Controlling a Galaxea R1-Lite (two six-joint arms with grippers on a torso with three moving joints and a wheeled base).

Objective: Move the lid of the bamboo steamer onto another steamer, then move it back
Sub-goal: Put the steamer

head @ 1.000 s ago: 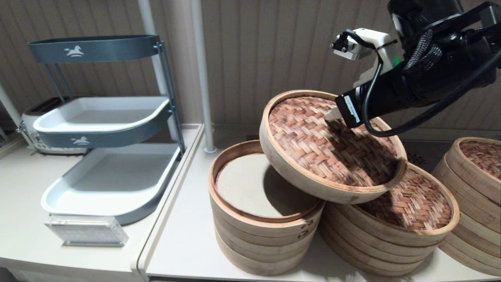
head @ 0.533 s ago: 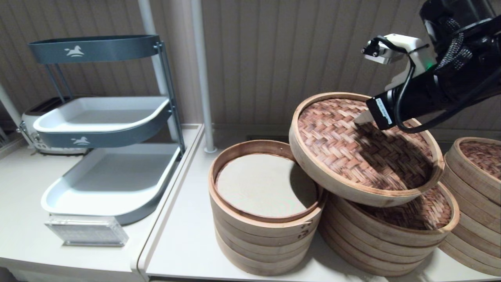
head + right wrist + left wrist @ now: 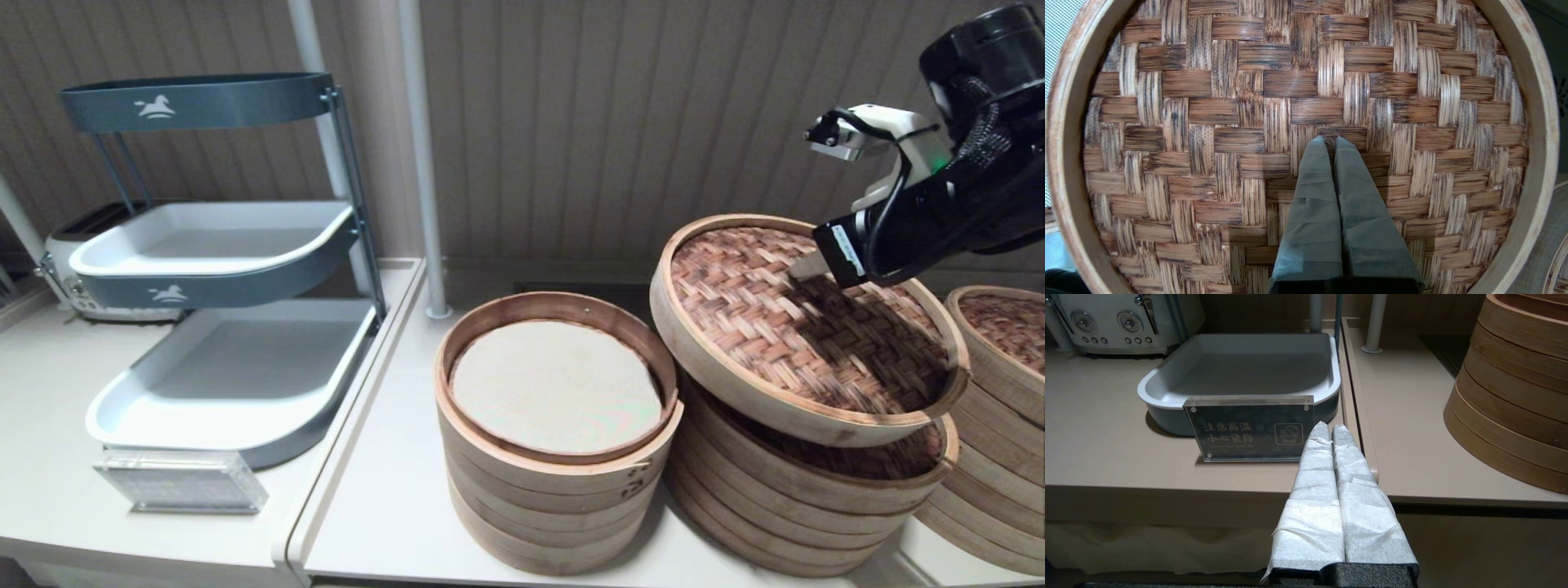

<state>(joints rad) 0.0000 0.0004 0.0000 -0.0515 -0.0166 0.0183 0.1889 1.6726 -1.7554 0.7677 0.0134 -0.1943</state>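
My right gripper [image 3: 804,268] [image 3: 1330,141] is shut on the small centre loop of the bamboo steamer lid [image 3: 784,327] [image 3: 1208,122], a pale-rimmed lid with a pinkish-tan woven top. The lid hangs tilted, its left side higher, just above another steamer [image 3: 800,506], a stack of wide shallow tiers. That stack's darker brown lid [image 3: 906,457] shows only as a sliver beneath. To the left stands the taller steamer [image 3: 555,498], uncovered, with its white liner [image 3: 555,384] showing. My left gripper [image 3: 1330,428] is shut and empty, parked low at the counter's front edge.
A grey three-tier tray rack [image 3: 212,245] and a toaster [image 3: 65,253] fill the left counter, with an acrylic warning sign [image 3: 180,482] [image 3: 1249,428] in front. A third steamer stack [image 3: 1004,408] stands at the far right. A white pole [image 3: 420,155] rises behind.
My right gripper has carried the lid rightward and lower, off the liner steamer and over the wide stack. The liner is now fully uncovered.
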